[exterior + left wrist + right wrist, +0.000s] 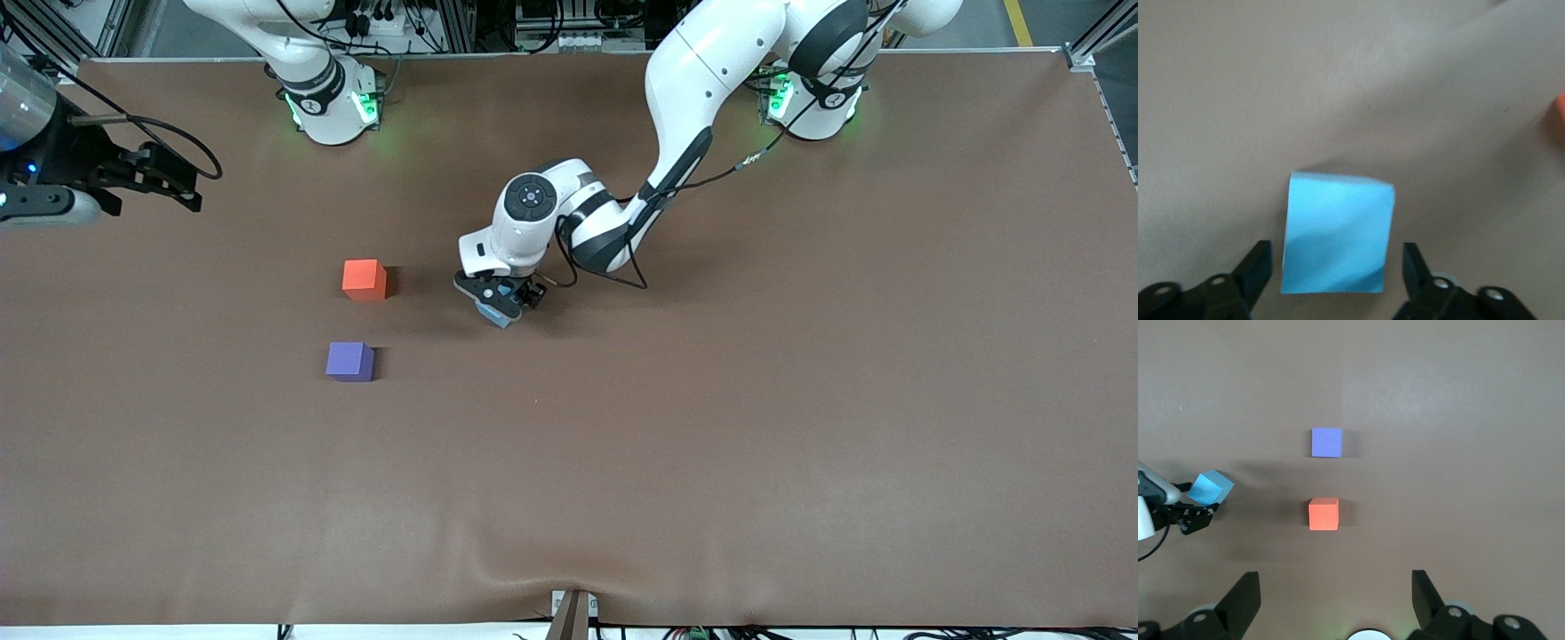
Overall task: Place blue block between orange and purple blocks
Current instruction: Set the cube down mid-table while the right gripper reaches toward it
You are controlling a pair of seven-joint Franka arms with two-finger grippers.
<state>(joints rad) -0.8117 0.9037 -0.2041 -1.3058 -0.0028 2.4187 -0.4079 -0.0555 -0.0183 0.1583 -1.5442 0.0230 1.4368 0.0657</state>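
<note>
Our left gripper [500, 298] hangs over the bare middle of the table with its black fingers [1258, 267] spread a little wider than the blue block [1337, 233] that sits between them; in the left wrist view a sliver of table shows on either side of the cube, so the pads are not pressing it, and it rests on the table, let go by the open fingers. Our right gripper [1336, 603] waits high over the right arm's end of the table, its fingers wide apart and holding nothing.

We judge the task not yet done: the blue block is let go, but it lies well apart from the orange block [364, 280] and the purple block [349, 362], toward the left arm's end from both; the pick-up, the carry and the set-down remain.

The purple cube sits nearer the front camera than the orange one, with a gap of table between them that looks only a little wider than one block; all three are plain matte cubes with crisp edges; the table [800, 444] wears a dull brown covering, slightly rippled at the front edge.
</note>
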